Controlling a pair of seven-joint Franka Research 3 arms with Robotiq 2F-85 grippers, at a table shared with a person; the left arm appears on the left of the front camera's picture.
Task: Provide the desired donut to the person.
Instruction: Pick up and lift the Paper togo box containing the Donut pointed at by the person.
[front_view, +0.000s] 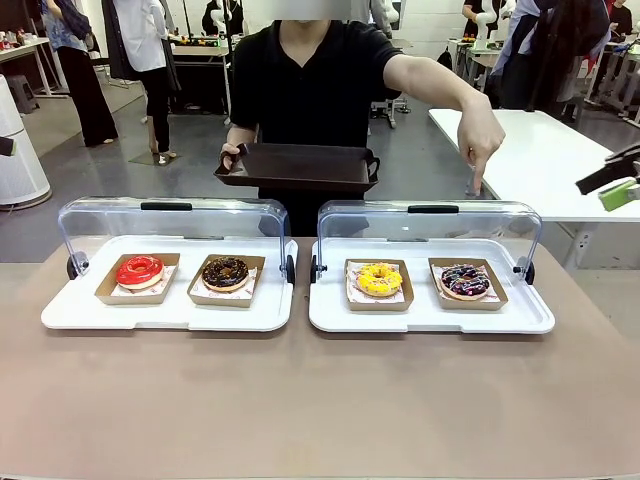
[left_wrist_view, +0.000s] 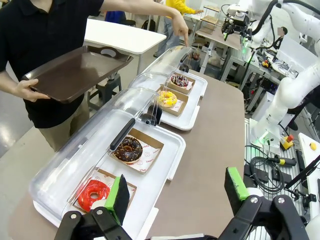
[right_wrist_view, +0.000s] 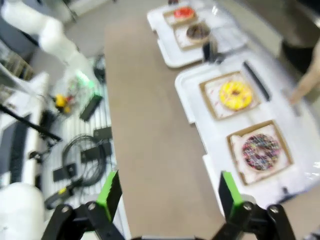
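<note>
the person's hand (front_view: 483, 140) points down at the sprinkled donut (front_view: 465, 281), which lies just ahead of the right tool (right_wrist_view: 169, 190), nearer than the left tool (left_wrist_view: 177, 192), both wide open and empty.

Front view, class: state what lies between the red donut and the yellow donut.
The chocolate donut, then the adjoining rims of the left tray and right tray, as the front view shows.

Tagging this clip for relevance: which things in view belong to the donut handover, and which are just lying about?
Job: person; pointing hand; purple-sprinkled donut it points toward; brown tray; left claw and right claw, both open.
Lying about: red donut; chocolate donut; yellow donut; cables beside the table.
</note>
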